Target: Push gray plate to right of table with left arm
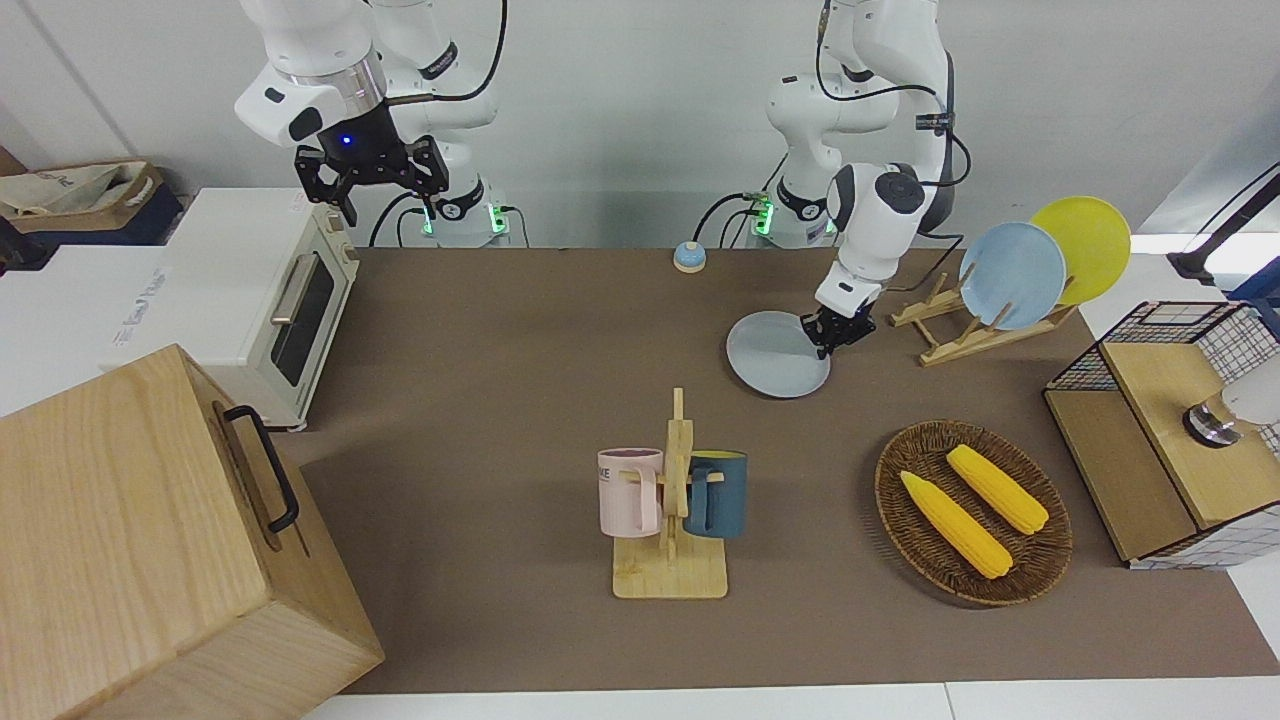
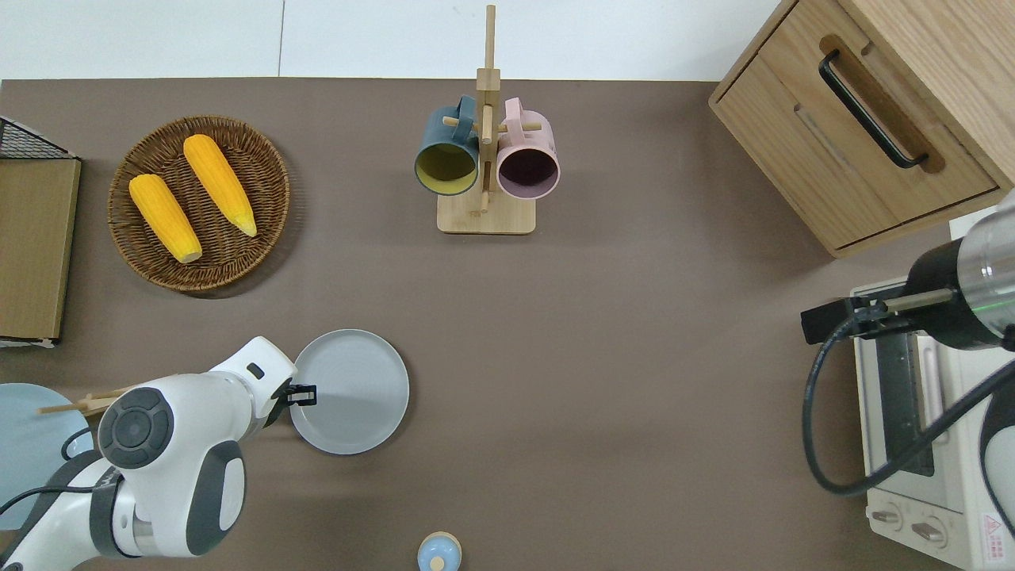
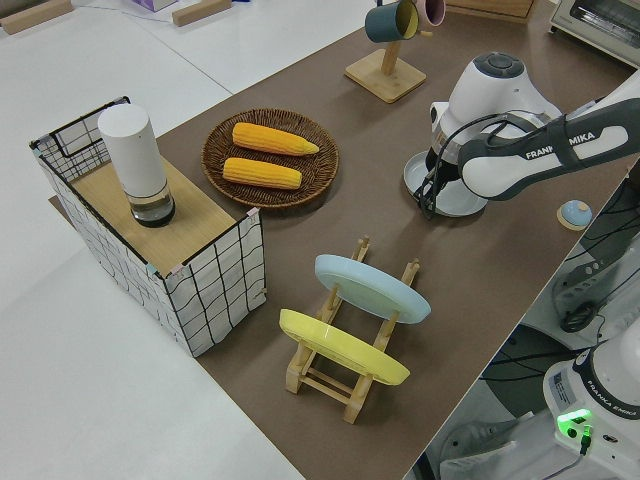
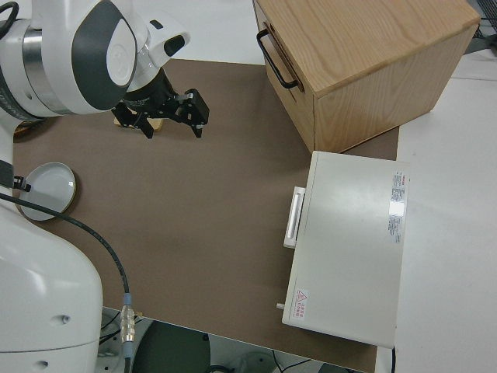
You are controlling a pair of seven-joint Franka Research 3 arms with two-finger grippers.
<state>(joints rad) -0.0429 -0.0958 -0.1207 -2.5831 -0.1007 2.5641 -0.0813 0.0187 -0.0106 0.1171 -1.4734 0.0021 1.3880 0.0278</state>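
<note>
Brown table (image 1: pixel 520 330) w/ white edges, white wall by the robots.

Nearest the robots: small blue bell (image 1: pixel 689 257) at the table edge between the two bases. Left arm (image 2: pixel 170 444) reaches down; its gripper (image 2: pixel 303 393) sits at the gray plate (image 2: pixel 357 392), fingertips low at the rim on the side toward the left arm's end. The fingers are closed on the rim. The plate lies flat on the table, roughly mid-depth, toward the left arm's end.

Beside the plate, toward the left arm's end: wooden dish rack (image 1: pixel 975 330) holding a blue plate (image 1: pixel 1012 275) and a yellow plate (image 1: pixel 1085 248) on edge. Farther out, wicker basket (image 2: pixel 151 254) w/ two corn cobs (image 2: pixel 190 194). At the very end, wire crate (image 3: pixel 215 290) w/ wooden shelf and a white cylinder (image 3: pixel 135 160) on top.

Toward the right arm's end, open brown surface next to the plate. Farther from the robots than the plate: mug rack (image 2: pixel 485 214) w/ a teal mug (image 2: pixel 448 151) and pink mug (image 2: pixel 527 159); pink one has writing, only "KE" legible. White toaster oven (image 1: pixel 285 300) and wooden box (image 1: pixel 150 540) w/ black handle stand at the right arm's end.

"FRANKA EMIKA" reads on the left arm's link. Right arm is parked, gripper (image 1: pixel 372 172) fingers spread.
</note>
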